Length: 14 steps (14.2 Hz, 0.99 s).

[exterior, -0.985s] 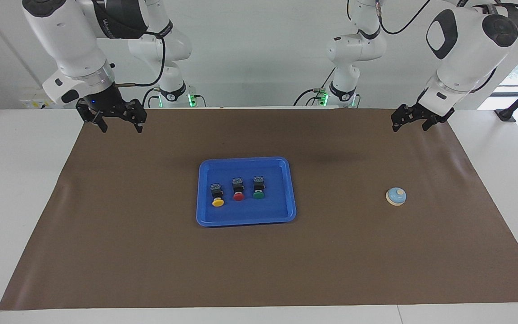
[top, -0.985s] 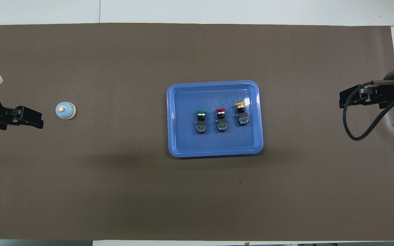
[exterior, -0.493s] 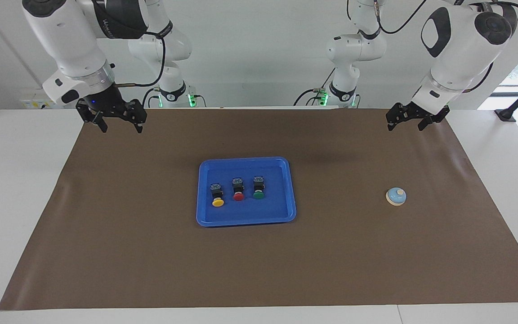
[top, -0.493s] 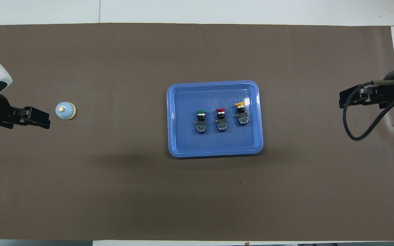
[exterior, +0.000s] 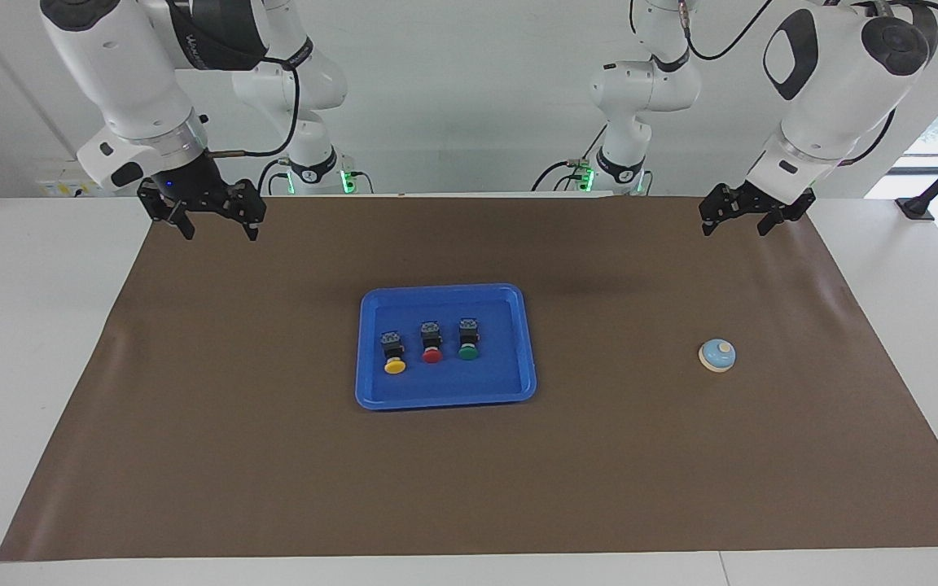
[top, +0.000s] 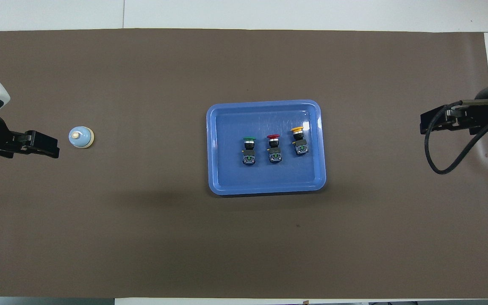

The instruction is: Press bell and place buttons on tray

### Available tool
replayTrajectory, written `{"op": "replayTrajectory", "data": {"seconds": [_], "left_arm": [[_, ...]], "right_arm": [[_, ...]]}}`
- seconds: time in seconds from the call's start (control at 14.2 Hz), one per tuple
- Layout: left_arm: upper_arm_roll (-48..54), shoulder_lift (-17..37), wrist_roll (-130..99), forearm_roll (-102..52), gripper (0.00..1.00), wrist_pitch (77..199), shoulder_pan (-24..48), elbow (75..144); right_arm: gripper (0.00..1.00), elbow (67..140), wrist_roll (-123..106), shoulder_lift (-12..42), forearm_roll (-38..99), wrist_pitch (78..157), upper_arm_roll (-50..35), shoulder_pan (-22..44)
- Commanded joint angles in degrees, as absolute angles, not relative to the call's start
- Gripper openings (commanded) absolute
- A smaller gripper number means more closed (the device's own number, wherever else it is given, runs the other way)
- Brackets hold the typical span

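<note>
Since a second ago the left gripper [exterior: 732,221] has edged inward above the middle of the mat's [exterior: 273,456] left-arm edge, fingers apart, empty. Right gripper [exterior: 212,224] waits, spread, unmoved. Mid-desk, the tray [exterior: 444,395] holds three buttons [exterior: 431,342] in a row. Toward the left arm's edge stands the bell [exterior: 716,356].
</note>
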<state>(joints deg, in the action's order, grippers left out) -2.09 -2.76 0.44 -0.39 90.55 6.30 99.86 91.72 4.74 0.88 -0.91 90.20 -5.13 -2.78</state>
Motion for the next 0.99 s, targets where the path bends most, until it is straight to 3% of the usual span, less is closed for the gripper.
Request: {"op": "replayTrajectory", "data": {"seconds": [0.0,0.92], "left_arm": [[-2.6,-2.9,0.1,-0.1,1.0,89.9,7.0,99.1],[-1.4,-0.2,0.1,0.0,1.0,86.5,6.9,93.3]], "right_arm": [[1.0,92.0,3.3,0.5,-0.1,89.7,-5.7,-4.0],[1.0,92.1,3.3,0.5,-0.1,89.7,-5.8,-4.0]]}}
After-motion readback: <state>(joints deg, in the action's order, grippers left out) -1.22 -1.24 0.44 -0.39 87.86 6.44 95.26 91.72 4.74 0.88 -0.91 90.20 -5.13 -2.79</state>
